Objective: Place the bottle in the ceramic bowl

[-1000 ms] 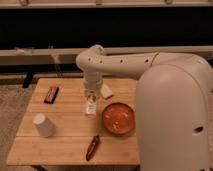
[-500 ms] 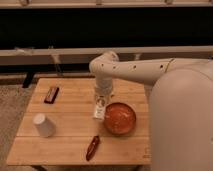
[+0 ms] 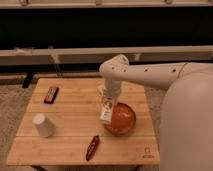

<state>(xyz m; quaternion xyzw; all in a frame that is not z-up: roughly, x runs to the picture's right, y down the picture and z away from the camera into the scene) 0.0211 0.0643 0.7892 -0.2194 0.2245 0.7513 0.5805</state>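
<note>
The orange-red ceramic bowl (image 3: 121, 119) sits on the right part of the wooden table (image 3: 70, 115). My gripper (image 3: 107, 100) hangs from the white arm just above the bowl's left rim. It is shut on the slim white bottle (image 3: 106, 110), which hangs upright with its lower end at the bowl's left edge. Whether the bottle touches the bowl I cannot tell.
A white tapered cup (image 3: 43, 125) stands at the front left. A dark brown flat bar (image 3: 51, 94) lies at the back left. A dark red elongated item (image 3: 92, 147) lies near the front edge. My white body (image 3: 187, 125) fills the right side.
The gripper with the bottle has moved right and toward the front, from the table's middle to the bowl's left rim.
</note>
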